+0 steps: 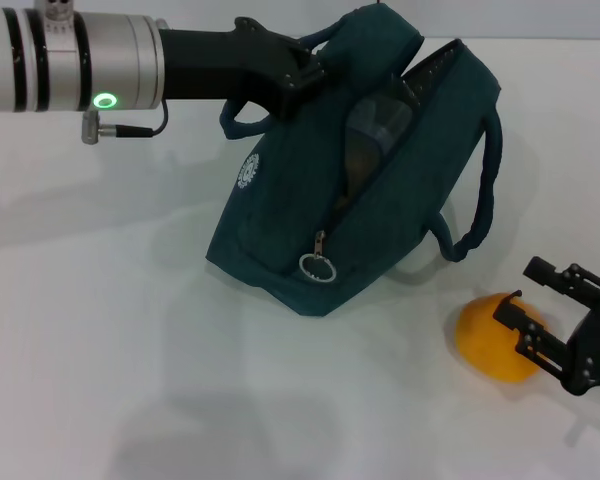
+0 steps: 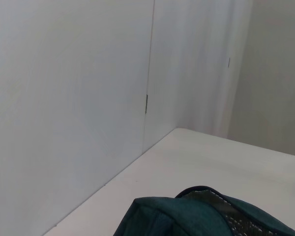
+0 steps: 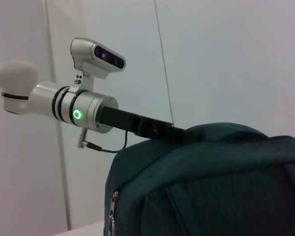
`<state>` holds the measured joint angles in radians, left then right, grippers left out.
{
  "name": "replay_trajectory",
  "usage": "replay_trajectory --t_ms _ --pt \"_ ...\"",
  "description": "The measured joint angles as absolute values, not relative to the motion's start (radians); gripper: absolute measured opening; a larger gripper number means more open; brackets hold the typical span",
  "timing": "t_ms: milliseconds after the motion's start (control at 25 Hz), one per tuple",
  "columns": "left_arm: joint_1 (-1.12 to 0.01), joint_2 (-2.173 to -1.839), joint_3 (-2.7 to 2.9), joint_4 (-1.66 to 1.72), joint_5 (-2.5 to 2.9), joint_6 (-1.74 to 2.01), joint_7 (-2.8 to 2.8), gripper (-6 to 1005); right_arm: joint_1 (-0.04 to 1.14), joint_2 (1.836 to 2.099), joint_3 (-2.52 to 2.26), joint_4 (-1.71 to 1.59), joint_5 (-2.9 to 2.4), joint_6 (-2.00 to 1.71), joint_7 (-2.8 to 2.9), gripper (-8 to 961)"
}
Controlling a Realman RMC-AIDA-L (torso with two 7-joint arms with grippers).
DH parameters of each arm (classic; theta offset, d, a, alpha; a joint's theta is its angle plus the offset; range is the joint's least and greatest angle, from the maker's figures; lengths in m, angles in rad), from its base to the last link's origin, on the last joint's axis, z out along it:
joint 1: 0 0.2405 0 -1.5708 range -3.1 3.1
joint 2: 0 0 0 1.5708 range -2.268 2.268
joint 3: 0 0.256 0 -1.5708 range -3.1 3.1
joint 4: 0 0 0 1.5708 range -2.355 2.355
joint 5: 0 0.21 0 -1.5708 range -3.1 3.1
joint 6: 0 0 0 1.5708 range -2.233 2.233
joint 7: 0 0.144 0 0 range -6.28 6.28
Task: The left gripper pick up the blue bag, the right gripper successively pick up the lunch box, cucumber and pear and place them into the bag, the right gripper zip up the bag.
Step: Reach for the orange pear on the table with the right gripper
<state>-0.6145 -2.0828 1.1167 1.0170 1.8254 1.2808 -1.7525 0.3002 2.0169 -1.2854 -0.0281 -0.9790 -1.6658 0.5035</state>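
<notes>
Right gripper (image 1: 528,322), lower right, fingers open around pear's stem: close gently. Left gripper (image 1: 305,70), upper left, grips bag (image 1: 380,215).

Blue bag (image 1: 380,190): dark teal fabric, soft-sided, propped tilted on the desk (image 1: 110,330), top corner lifted, zipper open along its length with a ring pull (image 1: 318,266) hanging at the low end. Round white logo on the side, looped handles to either side, silvery lining seen at the mouth. Lunch box (image 1: 378,125): clear plastic, only partly seen inside the opening. Something darker beneath it, too hidden to name. Pear (image 1: 495,335): orange-yellow, rounded, lying on the desk well right of the bag, close to the near edge.
</notes>
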Motion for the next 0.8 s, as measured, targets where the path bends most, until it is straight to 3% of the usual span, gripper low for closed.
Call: replay_trajectory --t_ms 480,800 --pt "-0.617 -2.085 1.116 1.017 1.825 1.28 -1.746 49 0.33 2.022 -1.31 -0.031 -0.979 -1.621 0.51 425" --pt "-0.618 -2.083 1.116 1.017 1.825 1.269 -1.746 49 0.329 2.022 -1.31 -0.034 -0.979 -1.618 0.504 335"
